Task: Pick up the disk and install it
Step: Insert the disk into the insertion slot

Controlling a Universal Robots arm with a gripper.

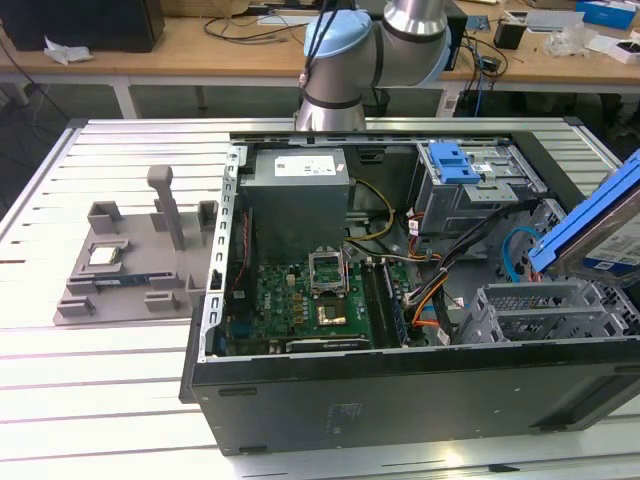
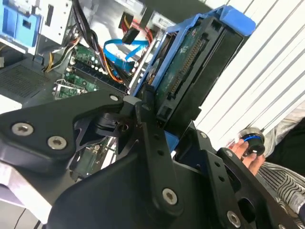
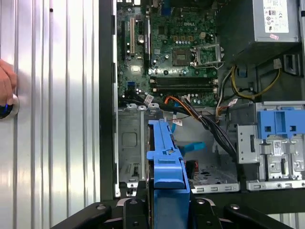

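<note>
The exterior view looks down at a slant over one long side of the computer case (image 1: 400, 390), far enough off to take in the worktop (image 1: 100, 380). The first wrist view faces straight down past the tool (image 3: 167, 210) into the case; the second wrist view sits close behind the tool, looking obliquely. All three share the motherboard (image 1: 300, 300) and the disk (image 1: 610, 238).

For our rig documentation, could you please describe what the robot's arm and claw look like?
The arm has silver-grey tubular segments with a pale blue joint cap and a thin dark cable alongside. The claw is matt black, built of flat angular linkage bars pinned with silver bolts.
</note>
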